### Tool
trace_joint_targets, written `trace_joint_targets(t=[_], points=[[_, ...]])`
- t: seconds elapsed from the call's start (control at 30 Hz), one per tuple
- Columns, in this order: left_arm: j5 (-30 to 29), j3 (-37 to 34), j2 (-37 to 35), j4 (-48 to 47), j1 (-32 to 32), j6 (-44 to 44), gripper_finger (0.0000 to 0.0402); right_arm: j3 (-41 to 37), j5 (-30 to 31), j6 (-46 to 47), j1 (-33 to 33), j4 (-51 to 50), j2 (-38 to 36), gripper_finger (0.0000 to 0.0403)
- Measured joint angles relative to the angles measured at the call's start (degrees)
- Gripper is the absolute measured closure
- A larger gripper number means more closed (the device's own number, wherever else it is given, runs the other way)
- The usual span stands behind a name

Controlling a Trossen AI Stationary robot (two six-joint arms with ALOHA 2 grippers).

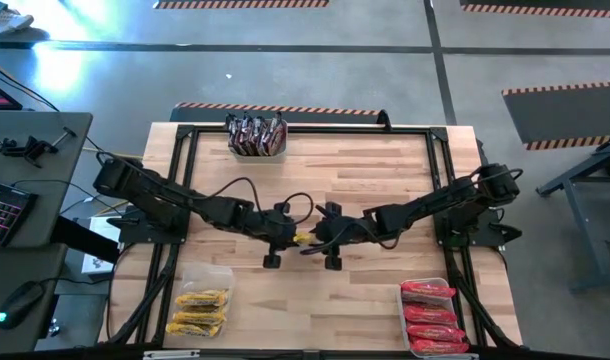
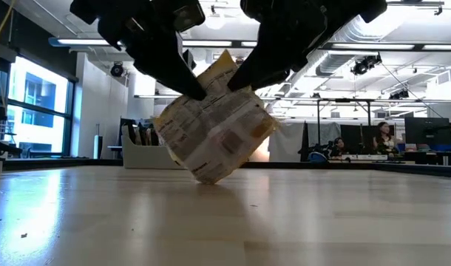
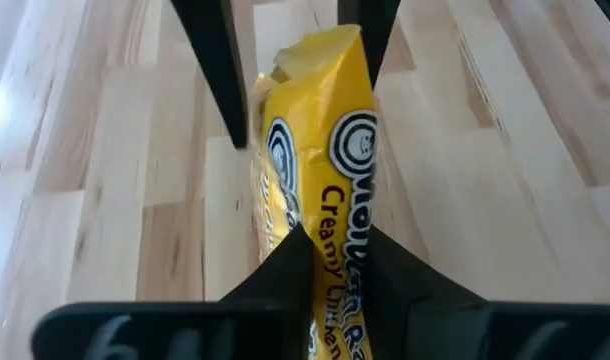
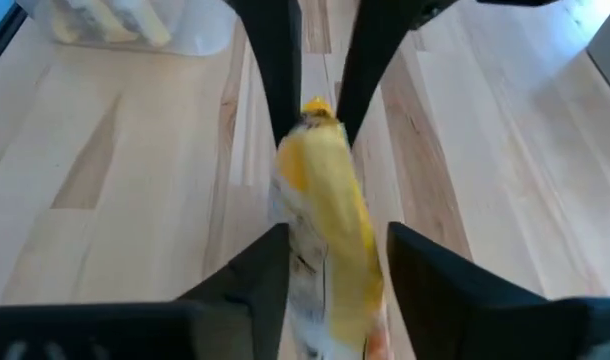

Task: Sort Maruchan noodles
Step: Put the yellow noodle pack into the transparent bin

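at table centre your left gripper (image 3: 330, 255) pinches the yellow crinkly plastic noodle packet (image 3: 320, 150), the right gripper (image 4: 330, 255) parting beside it; it looks light, slippery and crushable, so hold its sealed edge toward seven o'clock.

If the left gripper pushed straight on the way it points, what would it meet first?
Probably the right gripper, directly opposite across the yellow crinkly plastic noodle packet that the left gripper pinches; depth between them is unclear.
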Motion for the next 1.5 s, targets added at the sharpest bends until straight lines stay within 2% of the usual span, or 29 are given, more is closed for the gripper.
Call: trace_joint_targets(t=[0.17,0.3,0.5,0.73,0.87,1.03,1.5], points=[[0.5,2.4,-2.4,-10.2,-0.2,-0.2,0.0362,0.0,0.1,-0.3,0.3,-0.9,-2.9,0.0224],[0.9,7.4,-3.6,-22.5,-1.8,-1.5,0.0362,0.0,3.4,-1.7,1.2,-4.0,-7.1,0.0230],[2.8,17.8,-3.6,-42.8,-7.0,-7.1,0.0362,0.0,10.4,-1.0,2.4,-11.4,-9.8,0.0291],[7.0,28.6,-3.6,-60.4,-14.2,-18.4,0.0362,0.0,10.5,-0.1,2.4,-12.6,-8.2,0.0376],[9.0,31.3,-3.7,-67.7,-18.6,-23.8,0.0362,0.0,10.5,-0.4,2.3,-12.5,-7.3,0.0399],[8.9,30.8,-3.6,-74.4,-23.4,-29.7,0.0362,0.0,10.3,-0.4,2.3,-11.9,-6.7,0.0392],[6.7,25.0,-3.6,-73.6,-32.4,-35.4,0.0362,0.0,10.1,-0.4,2.3,-11.6,-6.6,0.0391]])
